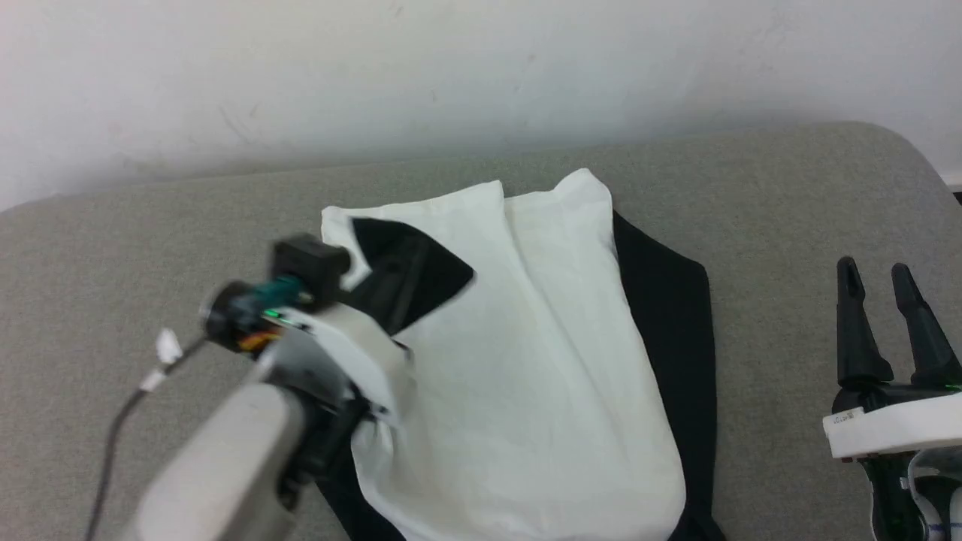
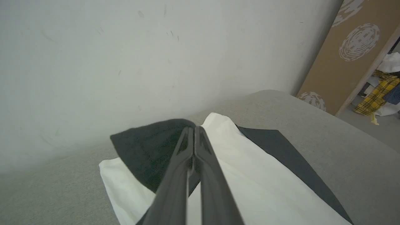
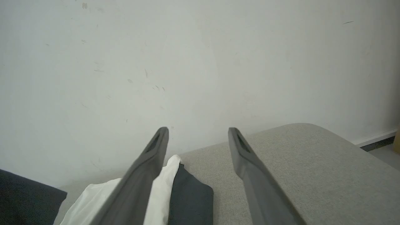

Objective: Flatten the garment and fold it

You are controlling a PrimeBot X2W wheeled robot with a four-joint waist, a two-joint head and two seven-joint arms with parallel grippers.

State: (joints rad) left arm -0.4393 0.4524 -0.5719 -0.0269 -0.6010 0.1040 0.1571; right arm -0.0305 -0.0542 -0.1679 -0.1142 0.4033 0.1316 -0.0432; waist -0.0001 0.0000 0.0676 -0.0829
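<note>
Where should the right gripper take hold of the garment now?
I'd grip the garment by the outer edge of its black sleeve, coming from the robot's right: it lies flat and exposed beside the white body, nearest the open right gripper.

Left wrist view. The left pincer [image 2: 194, 128] rises from the bottom edge, its two dark fingers pressed together along their length. Black cloth is pinched between them. Behind the fingers lies the garment [image 2: 265, 187], its white body spread on the grey counter [image 2: 312, 122]. A black flap [image 2: 140, 147] is held up over its left part, and a black sleeve [image 2: 281, 150] runs along its right edge. Beyond is a pale wall [image 2: 156, 47]. At right a brown printed board [image 2: 347, 59] leans, with a heap of clothes [image 2: 379, 92] past it.
</note>
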